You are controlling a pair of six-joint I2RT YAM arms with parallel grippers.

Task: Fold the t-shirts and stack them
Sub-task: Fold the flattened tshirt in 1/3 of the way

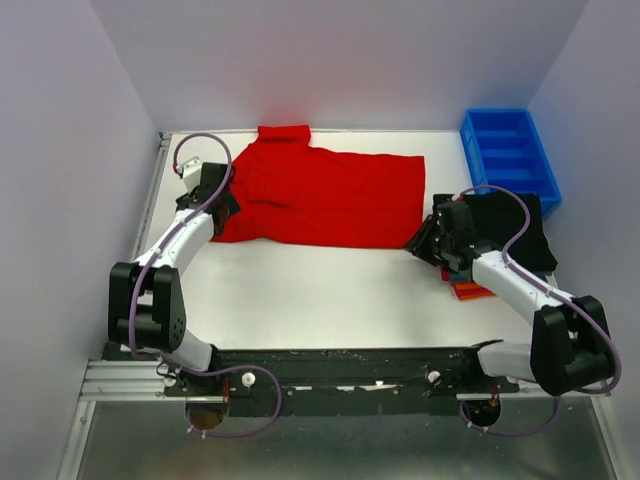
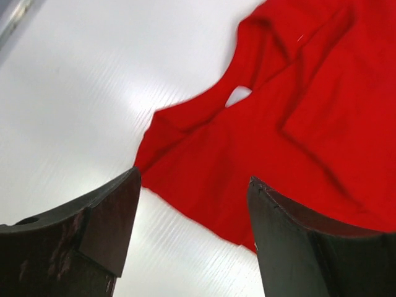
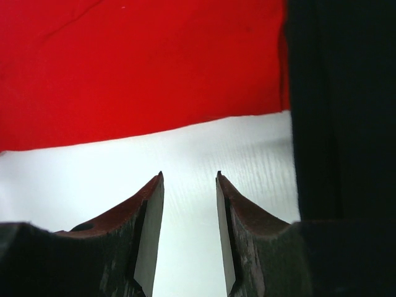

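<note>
Top external view: the red t-shirt (image 1: 320, 195) lies spread out on the far half of the tabletop (image 1: 320, 290), with one part jutting toward the back wall at its far left corner. Off to the right sits a folded black t-shirt (image 1: 530, 235), partly hidden by my right arm, and an orange edge (image 1: 470, 292) shows from under its near side. The blue bin (image 1: 508, 150) stands in the far right corner, just beyond the black one.

My left tool (image 2: 193, 176) is at the left edge of the red t-shirt. From the left wrist, its two fingers stand wide apart and grip nothing. The rumpled edge of the red cloth lies below the gap, with folds running up and to the right and a small patch of white tabletop showing through one fold. I cannot tell whether the fingertips touch the cloth.

My right tool (image 3: 189, 174) sits between the near right corner of the red t-shirt and the black t-shirt. From the right wrist, its fingers are parted by a moderate gap, and only bare tabletop shows between them, so it holds nothing. The red hem runs across just ahead of the tips, and the black cloth fills the right side of that view.
</note>
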